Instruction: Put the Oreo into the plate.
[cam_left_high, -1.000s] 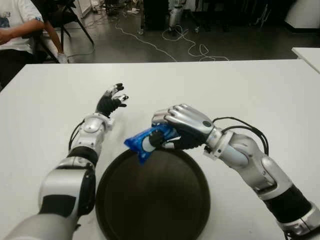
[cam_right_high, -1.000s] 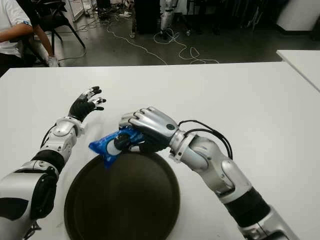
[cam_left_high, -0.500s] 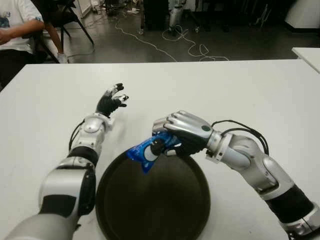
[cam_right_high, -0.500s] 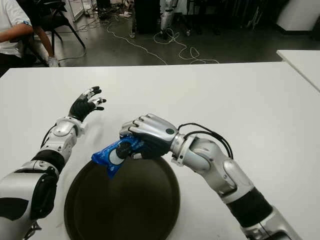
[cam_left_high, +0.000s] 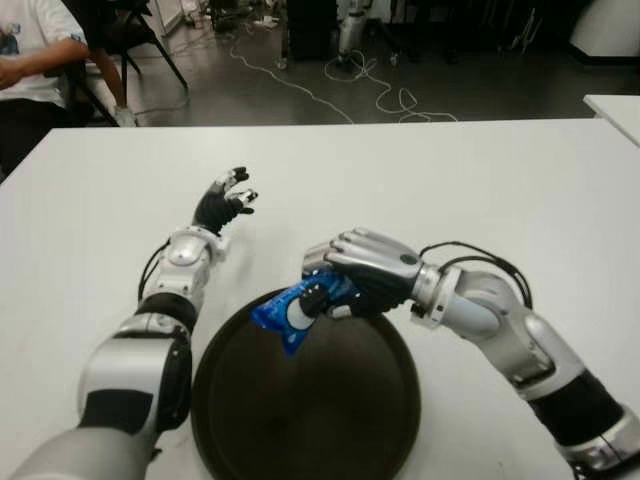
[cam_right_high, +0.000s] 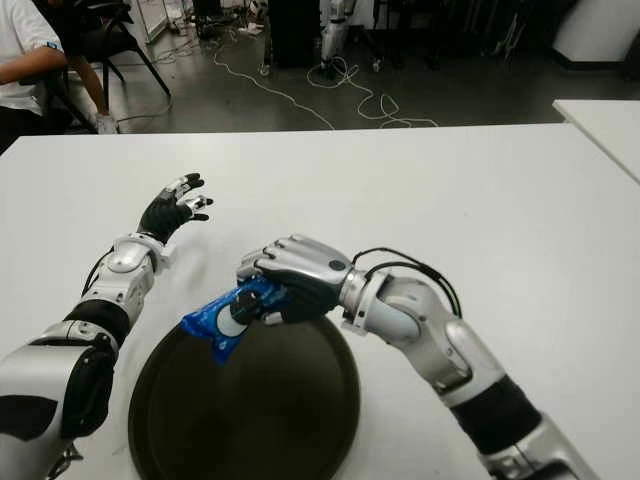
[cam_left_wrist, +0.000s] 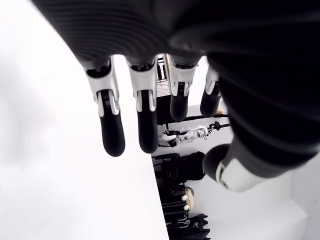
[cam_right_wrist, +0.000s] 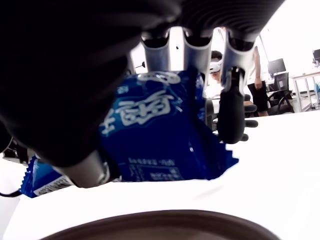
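Observation:
A blue Oreo packet (cam_left_high: 293, 309) is clasped in my right hand (cam_left_high: 345, 278), whose fingers are curled over it. The packet hangs just above the far rim of the dark round plate (cam_left_high: 300, 410), its free end pointing left and down over the plate. In the right wrist view the blue wrapper (cam_right_wrist: 160, 135) fills the space under the fingers, with the plate's rim (cam_right_wrist: 165, 225) below it. My left hand (cam_left_high: 222, 199) is held out above the white table (cam_left_high: 450, 190) to the left of the plate, fingers spread and holding nothing.
A person in a white shirt (cam_left_high: 30, 50) sits at the far left beyond the table. Cables (cam_left_high: 370, 95) run across the floor behind it. Another white table's corner (cam_left_high: 615, 110) shows at the far right.
My right hand has carried the Oreo packet a little nearer and lower, from beside the plate's far rim to over it. The left hand has not moved.

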